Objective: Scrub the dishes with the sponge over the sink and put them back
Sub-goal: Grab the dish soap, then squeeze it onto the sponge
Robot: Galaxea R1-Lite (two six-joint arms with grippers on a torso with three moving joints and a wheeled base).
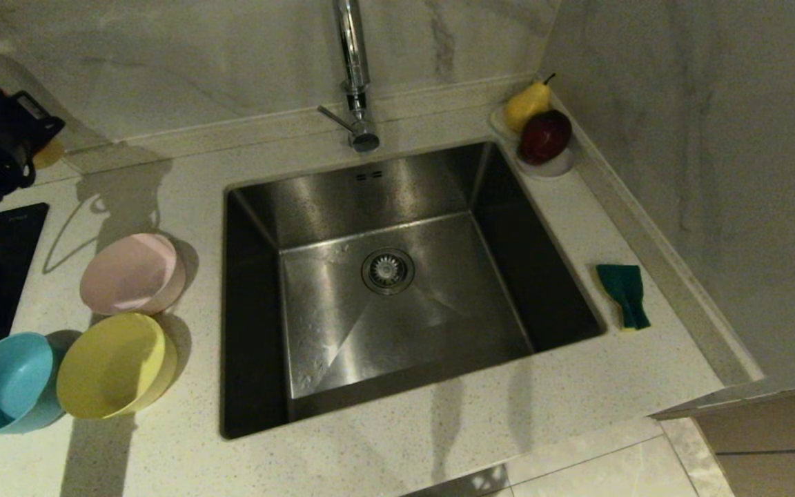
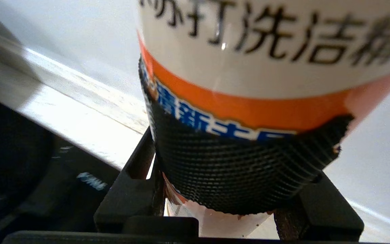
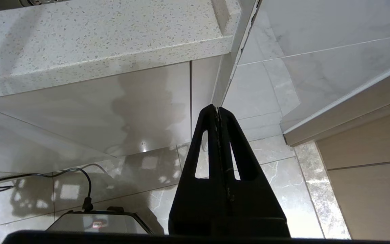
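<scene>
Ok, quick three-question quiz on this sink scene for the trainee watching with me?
1. True or false: the sponge lies inside the sink.
2. Which bowl sits farthest from the faucet: A pink bowl, B yellow bowl, C blue bowl?
3. Fill in: the left gripper is shut on the ____.

Key: 1 false, it lies on the counter to the sink's right. 2 C. 3 detergent bottle. The right gripper hangs shut below the counter edge.

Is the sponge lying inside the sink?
No, the sponge lies on the counter beside the sink, on its right side in the head view.
</scene>
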